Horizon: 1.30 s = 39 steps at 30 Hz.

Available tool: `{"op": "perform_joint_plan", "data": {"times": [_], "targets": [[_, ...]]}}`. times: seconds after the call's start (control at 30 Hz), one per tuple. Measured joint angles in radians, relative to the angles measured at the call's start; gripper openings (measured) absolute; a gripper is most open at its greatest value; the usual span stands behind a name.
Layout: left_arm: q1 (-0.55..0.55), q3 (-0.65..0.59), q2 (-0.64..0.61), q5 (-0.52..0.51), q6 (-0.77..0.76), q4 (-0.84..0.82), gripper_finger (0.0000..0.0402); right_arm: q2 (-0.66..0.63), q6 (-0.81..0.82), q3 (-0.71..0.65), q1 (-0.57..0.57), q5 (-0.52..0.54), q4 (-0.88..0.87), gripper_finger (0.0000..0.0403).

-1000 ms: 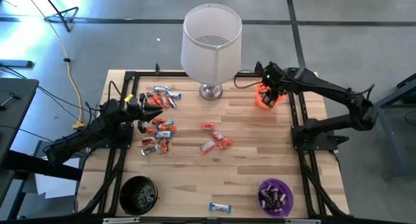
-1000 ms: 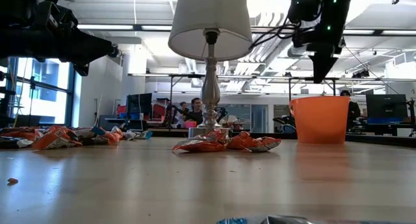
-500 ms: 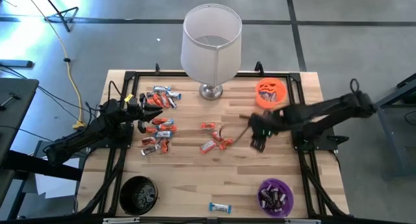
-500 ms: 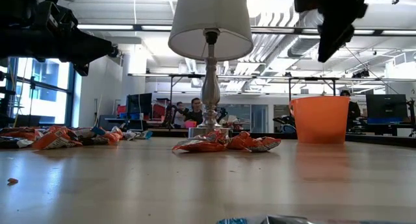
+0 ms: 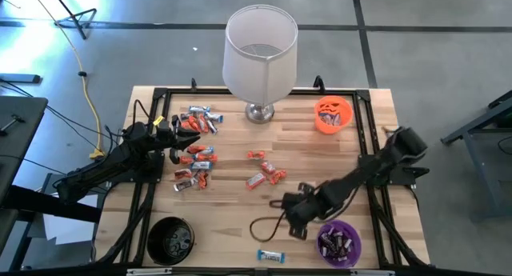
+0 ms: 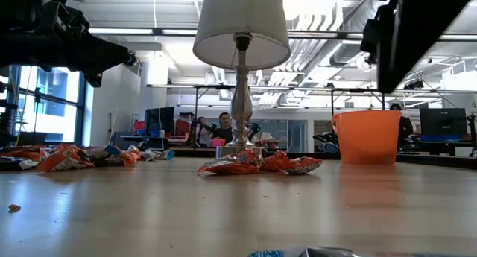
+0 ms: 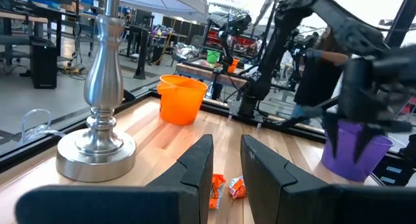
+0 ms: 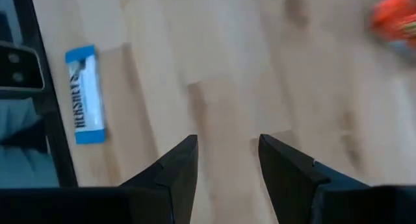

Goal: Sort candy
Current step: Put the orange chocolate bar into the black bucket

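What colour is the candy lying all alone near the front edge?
Blue and white wrapped candy bar, clearest in the right wrist view.

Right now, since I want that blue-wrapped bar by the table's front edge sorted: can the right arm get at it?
Probably yes: the right tool hangs open close to the blue-wrapped bar, with only bare table between them.

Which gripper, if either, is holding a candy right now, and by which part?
Neither. The right gripper fingers are apart over bare table, and the left gripper has nothing between its fingers.
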Motion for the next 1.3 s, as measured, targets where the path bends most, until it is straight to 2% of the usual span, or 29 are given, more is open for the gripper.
{"op": "perform_joint_plan", "data": {"times": [0.27, 0.57, 0.8, 1.3], "targets": [[0.0, 0.0, 0.0, 0.0, 0.0, 0.0, 0.0064, 0.226, -0.002, 0.245, 0.055, -0.065, -0.042, 0.0156], [0.0, 0.0, 0.0, 0.0, 0.0, 0.0, 0.0065, 0.367, 0.006, 0.442, 0.095, -0.066, -0.061, 0.0156], [0.0, 0.0, 0.0, 0.0, 0.0, 0.0, 0.0064, 0.454, 0.031, 0.5, 0.116, -0.113, -0.041, 0.0156], [0.0, 0.0, 0.0, 0.0, 0.0, 0.0, 0.0064, 0.526, -0.012, 0.498, 0.122, -0.139, 0.044, 0.0156]]}}
